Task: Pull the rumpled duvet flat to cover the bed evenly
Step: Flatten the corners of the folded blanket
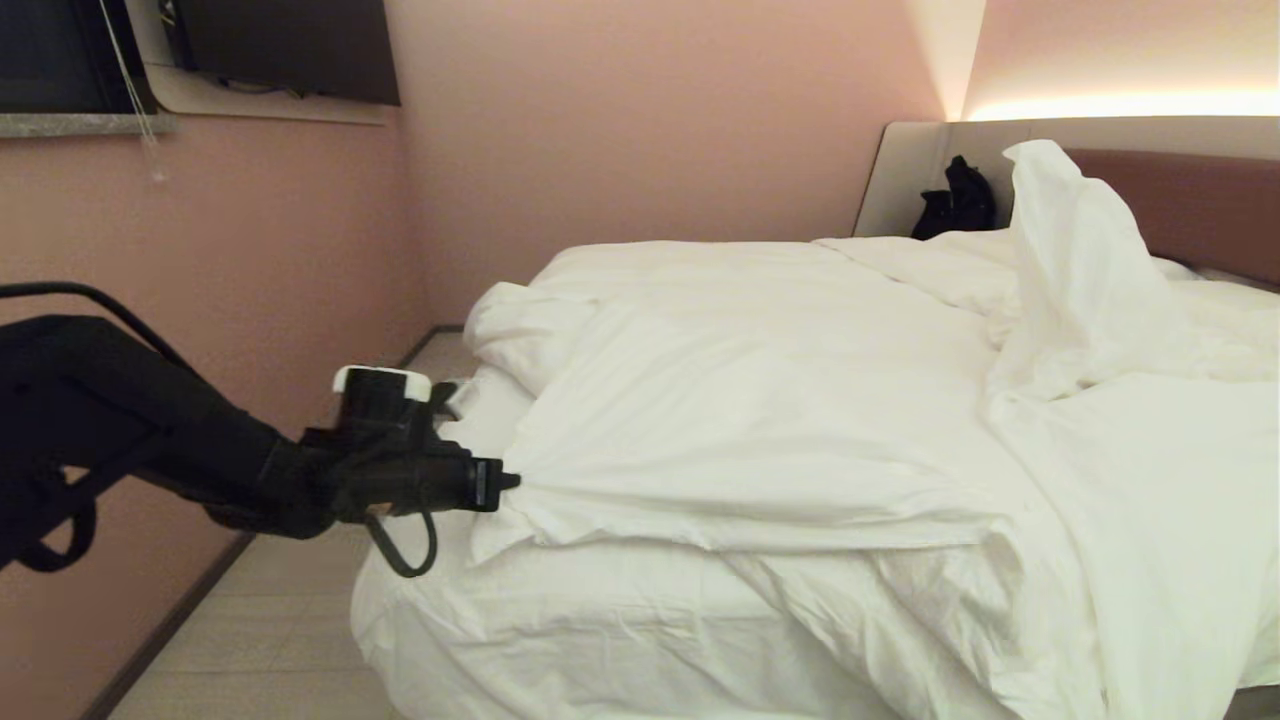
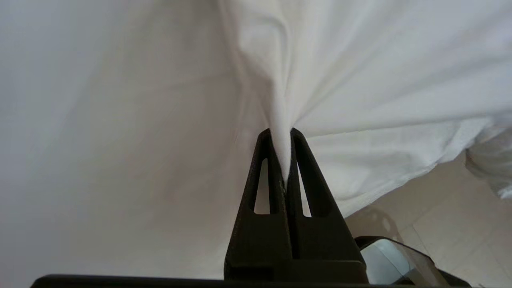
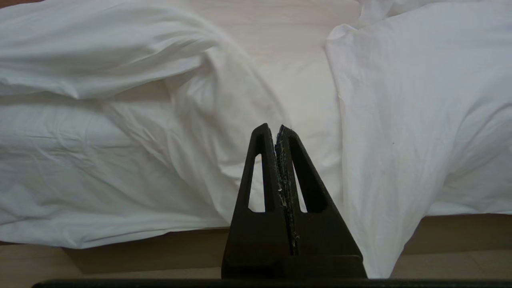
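Note:
The white duvet (image 1: 760,420) lies rumpled across the bed (image 1: 520,640), with one part standing up in a peak near the brown headboard (image 1: 1200,205). My left gripper (image 1: 508,482) is shut on the duvet's left edge, at the bed's near left side. In the left wrist view a fold of the duvet (image 2: 340,80) is pinched between the fingers of the left gripper (image 2: 281,134), and creases fan out from the grip. My right gripper (image 3: 275,129) is shut on nothing and hangs by the bed's near side, in front of the draped duvet (image 3: 400,120).
A pink wall (image 1: 250,260) runs close along the bed's left side, leaving a narrow strip of pale floor (image 1: 270,620). A dark object (image 1: 955,200) rests by the headboard's left end. A window sill (image 1: 80,122) and a dark panel (image 1: 290,45) sit high on the wall.

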You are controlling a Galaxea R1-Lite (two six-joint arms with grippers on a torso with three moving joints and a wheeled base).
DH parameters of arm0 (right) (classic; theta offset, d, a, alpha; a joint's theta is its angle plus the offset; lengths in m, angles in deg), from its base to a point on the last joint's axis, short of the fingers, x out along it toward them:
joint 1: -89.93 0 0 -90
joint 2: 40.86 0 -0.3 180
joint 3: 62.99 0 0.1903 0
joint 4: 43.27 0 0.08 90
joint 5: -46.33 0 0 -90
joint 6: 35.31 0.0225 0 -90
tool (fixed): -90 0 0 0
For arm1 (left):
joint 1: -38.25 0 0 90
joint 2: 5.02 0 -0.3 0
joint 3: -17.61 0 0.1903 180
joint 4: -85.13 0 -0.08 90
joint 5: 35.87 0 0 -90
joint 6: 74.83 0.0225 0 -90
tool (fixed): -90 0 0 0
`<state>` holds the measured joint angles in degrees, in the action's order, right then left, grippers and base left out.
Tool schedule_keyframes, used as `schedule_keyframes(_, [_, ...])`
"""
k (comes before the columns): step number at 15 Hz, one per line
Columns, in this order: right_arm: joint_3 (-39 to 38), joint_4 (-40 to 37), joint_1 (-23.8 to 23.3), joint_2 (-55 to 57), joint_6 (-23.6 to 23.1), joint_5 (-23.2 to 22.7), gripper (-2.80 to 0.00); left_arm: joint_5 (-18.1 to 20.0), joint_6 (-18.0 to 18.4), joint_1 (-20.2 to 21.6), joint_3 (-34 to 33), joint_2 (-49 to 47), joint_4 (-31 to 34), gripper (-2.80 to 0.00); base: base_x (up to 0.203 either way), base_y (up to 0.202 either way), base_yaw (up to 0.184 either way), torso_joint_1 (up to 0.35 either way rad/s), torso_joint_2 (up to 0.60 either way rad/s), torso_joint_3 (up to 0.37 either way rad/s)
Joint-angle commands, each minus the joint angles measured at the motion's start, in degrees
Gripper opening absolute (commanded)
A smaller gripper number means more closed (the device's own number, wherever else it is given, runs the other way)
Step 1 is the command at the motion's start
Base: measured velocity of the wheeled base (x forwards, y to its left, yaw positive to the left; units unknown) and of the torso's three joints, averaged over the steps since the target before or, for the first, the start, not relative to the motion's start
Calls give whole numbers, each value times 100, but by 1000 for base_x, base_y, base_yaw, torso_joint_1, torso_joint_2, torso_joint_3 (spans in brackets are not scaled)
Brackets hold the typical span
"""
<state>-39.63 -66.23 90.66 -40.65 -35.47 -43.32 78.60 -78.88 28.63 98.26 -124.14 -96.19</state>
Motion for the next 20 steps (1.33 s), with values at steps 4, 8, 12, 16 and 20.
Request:
schedule_keyframes(4, [0, 2, 6, -3, -1, 0, -280, 14, -16, 378, -1149, 1606, -11, -280, 0, 0, 0, 0, 0, 0])
schedule_keyframes(8, [0, 2, 6, -3, -1, 0, -280, 10, -103, 385, -1770, 2540, 37, -280, 0, 0, 0, 0, 0, 0])
schedule_keyframes(12, [0, 2, 6, -3, -1, 0, -280, -19, -360, 451, -2357, 3495, 166, -280, 0, 0, 0, 0, 0, 0])
schedule_keyframes(16, [0, 2, 6, -3, -1, 0, -280, -74, -639, 712, -2394, 4192, 907, -280, 0, 0, 0, 0, 0, 0])
schedule_keyframes(20, [0, 2, 6, -3, -1, 0, -280, -492, -658, 816, -2608, 4606, 1038, -280, 0, 0, 0, 0, 0, 0])
